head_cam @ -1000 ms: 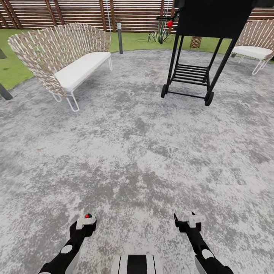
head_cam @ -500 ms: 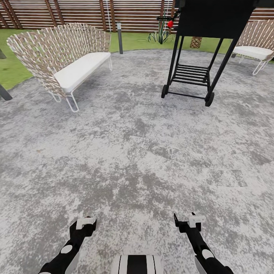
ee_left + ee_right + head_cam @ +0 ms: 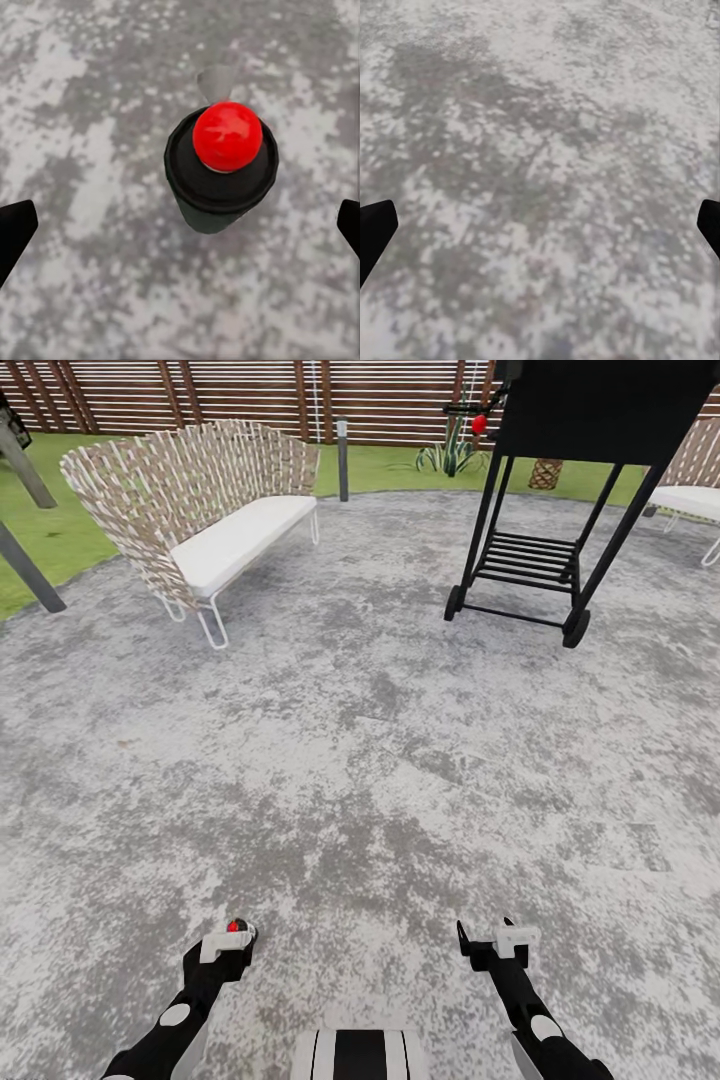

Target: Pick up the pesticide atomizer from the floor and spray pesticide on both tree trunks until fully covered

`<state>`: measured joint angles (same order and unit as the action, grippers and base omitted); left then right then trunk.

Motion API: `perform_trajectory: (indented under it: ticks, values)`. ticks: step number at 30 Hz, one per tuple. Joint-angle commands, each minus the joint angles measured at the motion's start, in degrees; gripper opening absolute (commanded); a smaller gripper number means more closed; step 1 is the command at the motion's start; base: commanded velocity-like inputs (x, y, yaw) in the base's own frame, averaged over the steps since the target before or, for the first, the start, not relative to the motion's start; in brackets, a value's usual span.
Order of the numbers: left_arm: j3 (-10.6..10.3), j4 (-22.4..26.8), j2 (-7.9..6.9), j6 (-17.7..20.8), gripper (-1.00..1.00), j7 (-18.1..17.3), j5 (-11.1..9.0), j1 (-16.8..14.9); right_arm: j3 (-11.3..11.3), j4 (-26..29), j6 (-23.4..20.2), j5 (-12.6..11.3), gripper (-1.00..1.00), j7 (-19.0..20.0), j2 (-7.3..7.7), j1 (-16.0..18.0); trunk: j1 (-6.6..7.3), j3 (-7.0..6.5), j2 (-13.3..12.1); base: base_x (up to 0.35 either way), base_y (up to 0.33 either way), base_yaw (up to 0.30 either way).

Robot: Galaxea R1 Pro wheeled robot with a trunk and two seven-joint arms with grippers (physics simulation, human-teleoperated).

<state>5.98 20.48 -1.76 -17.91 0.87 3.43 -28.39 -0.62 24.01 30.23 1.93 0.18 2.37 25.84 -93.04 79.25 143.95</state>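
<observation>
Left end effector (image 3: 180,225) spread above atomizer (image 3: 222,169), floor (image 3: 360,760)

Two woven seats (image 3: 195,510), perhaps a third (image 3: 690,485), one black cart (image 3: 560,510), two grippers (image 3: 225,950).

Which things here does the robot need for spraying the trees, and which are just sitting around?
For the job:
- spray bottle, standing under the open left gripper
- stone floor it stands on

Just sitting around:
- woven sofa
- black cart on wheels
- wooden fence
- lawn
</observation>
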Motion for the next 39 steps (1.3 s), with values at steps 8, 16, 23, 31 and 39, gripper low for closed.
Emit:
perform_trajectory:
  ticks: [8,16,23,31,39]
  values:
    - [0.0,0.0,0.04,-0.01,1.0,0.0,0.0,0.0,0.0,0.0,0.0,0.0,1.0,0.0,0.0,0.0,0.0,0.0,0.0,0.128,-0.086,0.014]
    - [-0.03,0.0,0.07,-0.18,1.0,-0.04,-0.04,0.0,0.0,0.03,0.0,0.0,1.0,0.0,0.0,0.0,0.0,0.09,0.0,0.047,-0.032,0.055]
    - [-0.08,-0.02,0.11,-1.39,1.0,-0.04,-0.16,0.0,0.0,0.0,0.0,0.0,1.0,0.0,0.0,0.0,-0.05,0.59,0.03,0.001,-0.001,0.002]
    - [0.0,0.0,0.11,-1.51,1.0,-0.06,-0.18,0.0,0.02,-0.01,0.0,-0.01,1.0,-0.07,0.0,0.0,-0.08,1.22,0.04,0.0,0.0,0.0]
    - [0.0,-0.02,0.11,-1.58,1.0,0.0,-0.25,0.13,0.0,-0.01,0.0,0.0,1.0,-0.07,0.0,0.0,-0.15,2.04,0.08,0.0,0.0,0.0]
